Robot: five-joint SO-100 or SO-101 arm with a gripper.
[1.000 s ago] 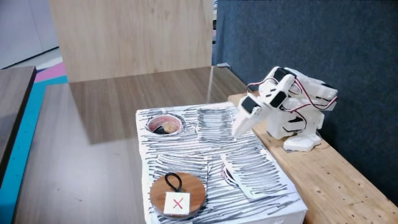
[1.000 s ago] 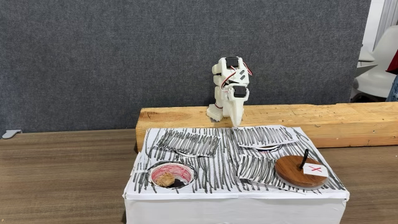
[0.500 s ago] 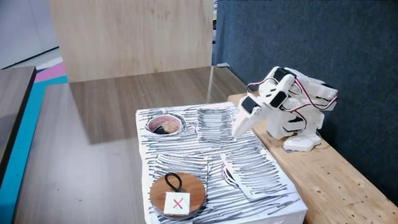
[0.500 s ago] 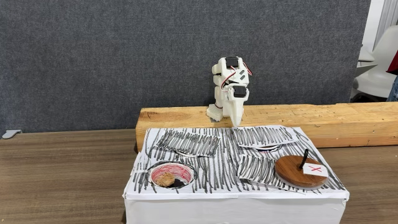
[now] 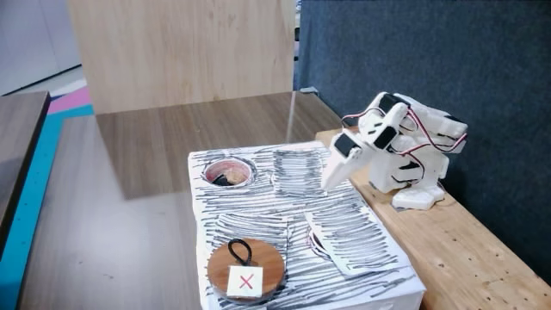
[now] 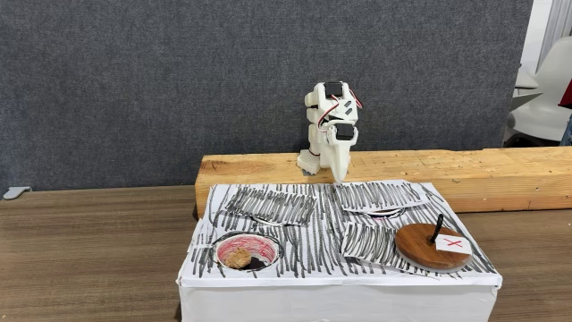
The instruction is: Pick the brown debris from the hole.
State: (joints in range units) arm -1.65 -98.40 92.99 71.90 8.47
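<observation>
A tan lump of brown debris (image 5: 221, 179) (image 6: 236, 258) lies inside the hole (image 5: 247, 167) (image 6: 221, 246), a round opening with a pinkish-red rim in the striped white box. My white gripper (image 5: 326, 182) (image 6: 336, 178) points down at the box's edge nearest the arm, well away from the hole. Its fingers look closed together with nothing between them. The arm is folded on its base on the wooden beam.
A round wooden disc (image 5: 245, 265) (image 6: 433, 248) with a black loop and red X label rests on the box, at the corner far from the hole. Torn striped paper flaps (image 5: 331, 245) (image 6: 368, 243) lie raised beside it. A wooden beam (image 6: 500, 174) runs behind the box.
</observation>
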